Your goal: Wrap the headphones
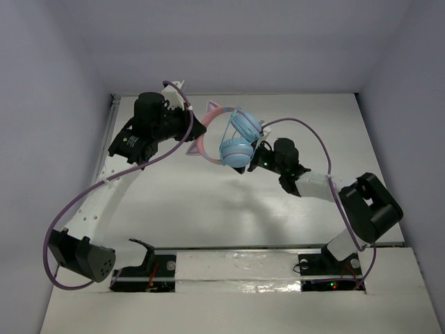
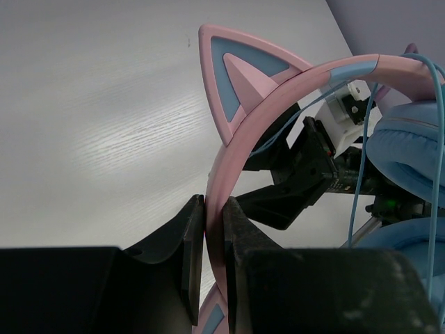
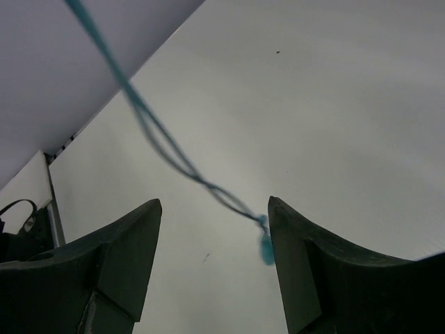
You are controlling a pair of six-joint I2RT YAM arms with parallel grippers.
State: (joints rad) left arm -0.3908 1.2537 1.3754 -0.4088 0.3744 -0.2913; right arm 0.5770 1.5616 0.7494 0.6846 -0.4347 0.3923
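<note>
The white bench [image 1: 208, 209] carries both arms, which reach in toward each other over its far half.

The left end effector [image 2: 213, 216] is closed on the headphones [image 1: 233, 139]. Its two black fingers [image 2: 188, 250] pinch the pink headband [image 2: 292, 83] flat between them, with no gap on either side of the band. From this grip the band arches up and away, and one pink cat ear [image 2: 240, 69] with a blue inner face stands just beyond the fingers. In the top view the headphones sit between the two end effectors and appear to be held up off the bench by this grip alone.

The right end effector [image 3: 214, 202] is open, its fingers well apart and clamping nothing. In the top view it sits just beside the lower of the two light blue ear cups [image 1: 235, 152], on the side away from the left end effector. Whether it touches the cup cannot be told.

The thin light blue cord [image 3: 160, 136] runs in several strands across the headband and ear cups. In the right wrist view it slants down between the spread fingers. Its small blue plug [image 3: 266, 245] hangs close to one finger; contact cannot be made out.
</note>
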